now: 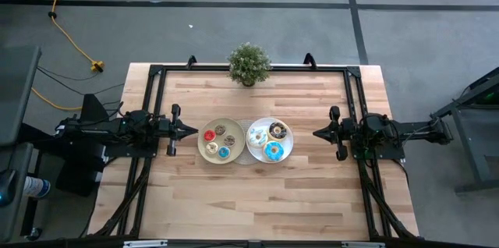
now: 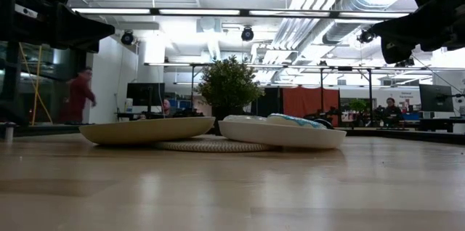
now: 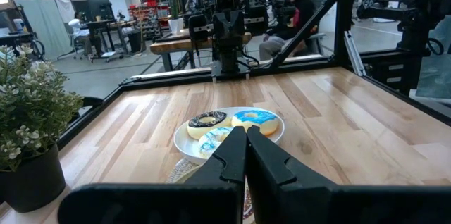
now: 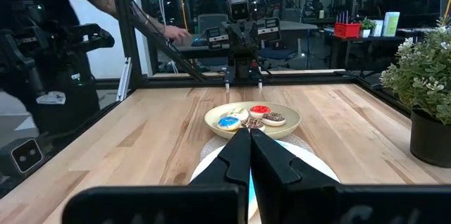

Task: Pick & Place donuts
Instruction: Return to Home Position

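Observation:
Several small donuts, red, blue, brown and white-sprinkled, lie on the beige plate [image 1: 221, 140]; three larger ones, dark brown, blue and white, lie on the white plate [image 1: 270, 139]. Both plates sit side by side at the table's middle on a round woven mat [image 2: 211, 144]. My left gripper [image 1: 195, 130] hovers shut left of the beige plate, pointing at it. My right gripper [image 1: 316, 132] hovers shut right of the white plate. Both are held above the table. In the left wrist view the white plate's donuts [image 3: 232, 124] show beyond the shut fingers; the right wrist view shows the beige plate's donuts [image 4: 252, 117].
A small potted plant [image 1: 249, 64] stands at the table's far edge, behind the plates. A black frame [image 1: 156, 76] runs along the far, left and right sides of the table. Bare wood lies near of the plates. People and workbenches show in the room beyond.

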You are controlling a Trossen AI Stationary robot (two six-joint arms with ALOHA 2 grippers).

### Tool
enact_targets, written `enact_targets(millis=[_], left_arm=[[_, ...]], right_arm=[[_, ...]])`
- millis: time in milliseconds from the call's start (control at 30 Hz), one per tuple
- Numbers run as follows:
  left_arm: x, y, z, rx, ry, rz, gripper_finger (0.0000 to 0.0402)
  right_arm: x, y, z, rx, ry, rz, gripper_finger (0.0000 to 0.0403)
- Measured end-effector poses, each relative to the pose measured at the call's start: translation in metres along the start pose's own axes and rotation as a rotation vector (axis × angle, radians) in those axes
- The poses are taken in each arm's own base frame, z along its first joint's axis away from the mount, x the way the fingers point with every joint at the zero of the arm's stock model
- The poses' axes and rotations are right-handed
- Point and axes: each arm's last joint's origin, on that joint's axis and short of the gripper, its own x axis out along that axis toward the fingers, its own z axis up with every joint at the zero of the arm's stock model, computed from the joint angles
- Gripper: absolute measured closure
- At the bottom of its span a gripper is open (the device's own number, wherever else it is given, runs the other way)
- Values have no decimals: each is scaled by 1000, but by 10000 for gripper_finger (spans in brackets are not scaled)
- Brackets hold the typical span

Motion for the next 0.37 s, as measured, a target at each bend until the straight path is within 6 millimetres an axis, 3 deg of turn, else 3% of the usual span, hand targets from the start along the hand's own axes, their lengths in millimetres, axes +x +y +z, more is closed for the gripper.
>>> enact_targets(millis=[367], left_arm=[[0,0,0,0,0,0,401]], right_arm=[[0,0,0,0,0,0,398]])
